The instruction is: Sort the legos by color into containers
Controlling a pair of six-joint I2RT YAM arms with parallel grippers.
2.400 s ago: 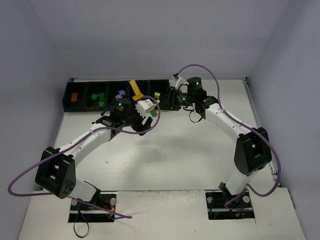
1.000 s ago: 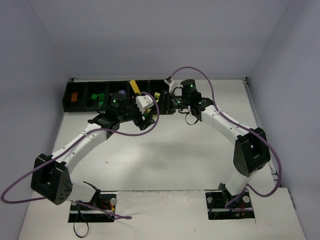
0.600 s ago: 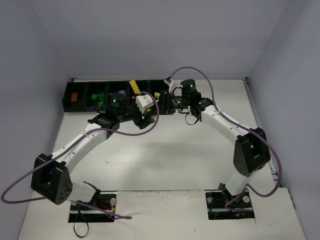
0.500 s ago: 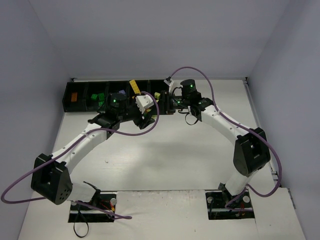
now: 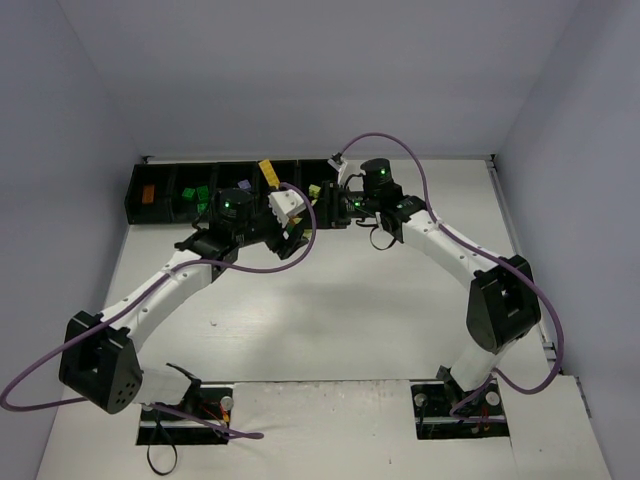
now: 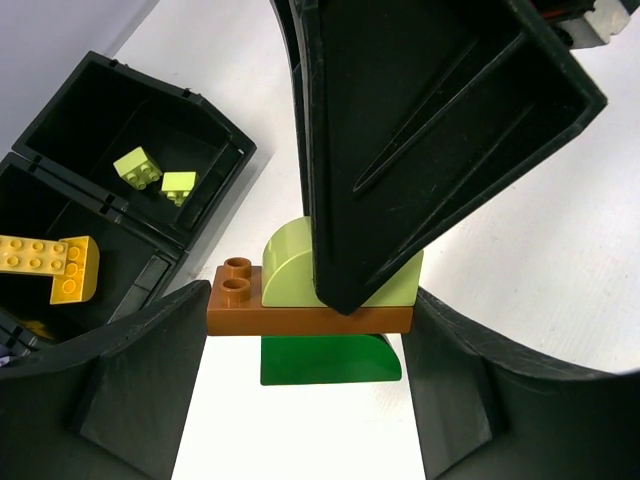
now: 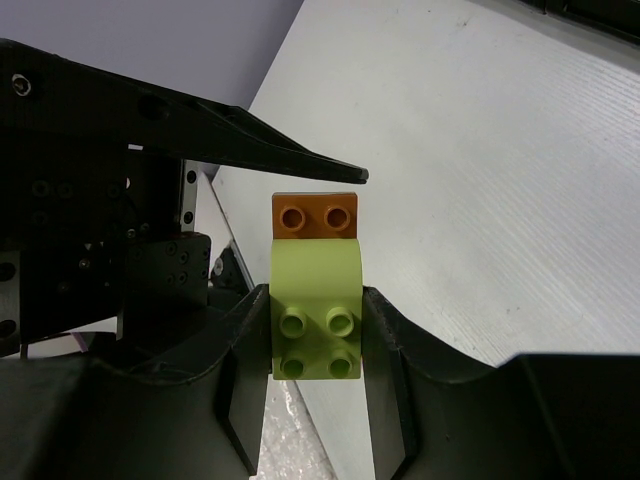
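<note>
Three legos are joined in a stack: a lime brick sits on an orange-brown plate, with a dark green brick under it. My right gripper is shut on the lime brick's sides. My left gripper comes from the opposite side, and its fingers are open around both ends of the orange-brown plate. The stack hangs above the table just in front of the containers. In the left wrist view, one bin holds two lime bricks and its neighbour holds yellow ones.
In the top view, the row of bins holds an orange brick, green bricks, a tall yellow piece and lime ones. Grey walls enclose the white table. Purple cables loop off both arms.
Since the oldest frame, both grippers have stayed close together in front of the bins, the right one shifting a little left. Over the last second, almost nothing has moved.
</note>
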